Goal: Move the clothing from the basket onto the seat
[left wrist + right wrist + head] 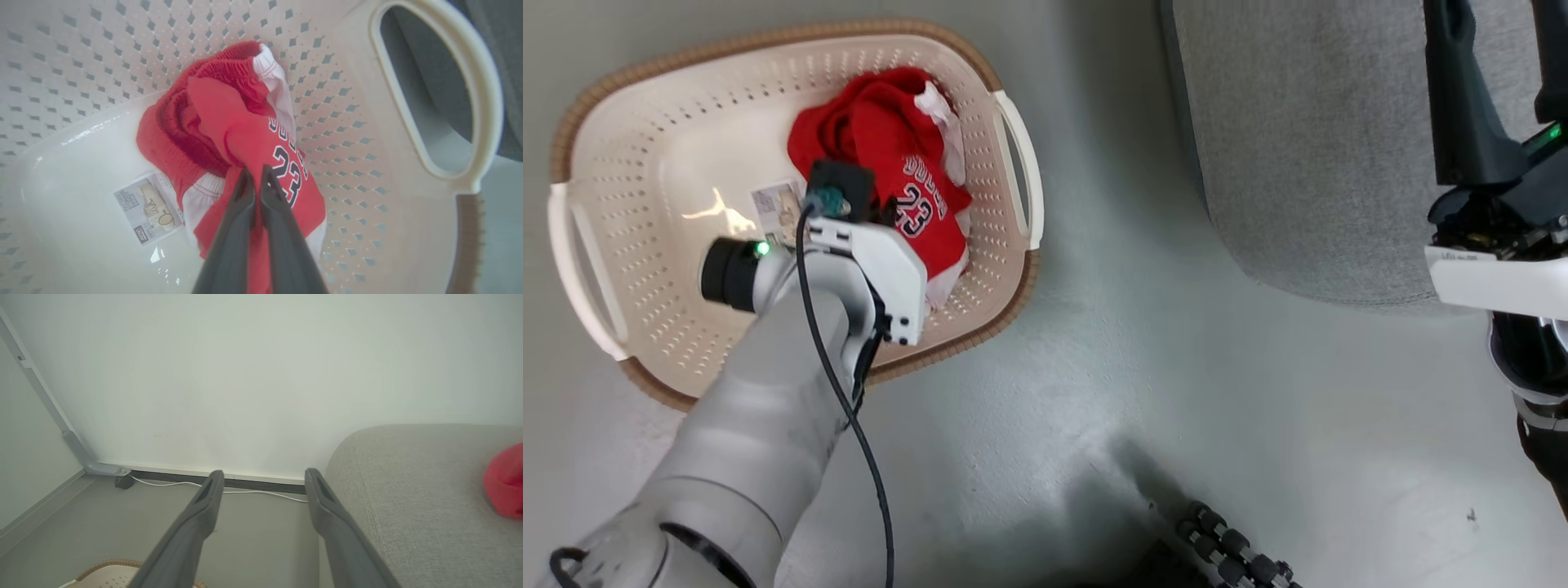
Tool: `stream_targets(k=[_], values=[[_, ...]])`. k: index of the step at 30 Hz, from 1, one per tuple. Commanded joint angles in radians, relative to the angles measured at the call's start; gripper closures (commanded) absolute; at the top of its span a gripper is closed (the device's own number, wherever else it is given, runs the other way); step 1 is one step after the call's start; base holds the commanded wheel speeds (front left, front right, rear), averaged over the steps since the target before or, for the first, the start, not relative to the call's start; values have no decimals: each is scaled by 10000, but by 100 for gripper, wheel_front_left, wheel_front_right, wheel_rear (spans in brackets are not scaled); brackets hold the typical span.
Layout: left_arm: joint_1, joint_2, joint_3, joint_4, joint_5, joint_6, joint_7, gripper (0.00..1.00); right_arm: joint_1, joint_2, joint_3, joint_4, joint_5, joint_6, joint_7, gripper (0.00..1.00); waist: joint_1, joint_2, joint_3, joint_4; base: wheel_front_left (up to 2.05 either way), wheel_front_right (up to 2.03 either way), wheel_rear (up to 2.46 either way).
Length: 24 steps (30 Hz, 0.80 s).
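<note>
Red clothing (245, 134) lay as one bunched heap in the single cream basket (645, 139), at its 3 o'clock side, with its long axis running 12 to 5 o'clock in the head view. The left gripper (254, 173) had its fingers clenched on the fabric beside the number 23. The right gripper (264, 477) held its fingers released. One red piece (506, 486) lay on the grey seat (408, 490).

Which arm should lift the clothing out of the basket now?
Left. The left claw is down inside the basket, shut on the red jersey by the number 23. The right claw hangs open near the sofa, away from the clothing, with nothing between its fingers.
</note>
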Motion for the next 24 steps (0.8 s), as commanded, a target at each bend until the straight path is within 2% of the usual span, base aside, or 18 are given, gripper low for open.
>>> stream_targets(k=[1, 10, 17, 24], values=[[387, -3, 67, -220, -157, -49, -253, 100, 674, -255, 14, -57, -43, 40, -53, 0, 0, 0, -556, 264, 0, 0, 0], [1235, -3, -213, -831, -617, -90, -969, 100, 1178, -287, 28, 485, -230, 40, -53, 0, 0, 0, -1646, 702, 0, 0, 0], [1758, -3, -267, -1639, -989, -135, -1308, 100, 1692, -339, 61, 1088, -397, 40, -53, 0, 0, 0, -2932, 1236, 0, 0, 0], [2623, -3, 866, -3022, -246, -16, -1325, 100, 2448, -277, -3, 1760, -632, 40, -53, 0, 0, 0, -4474, 1719, 0, 0, 0]])
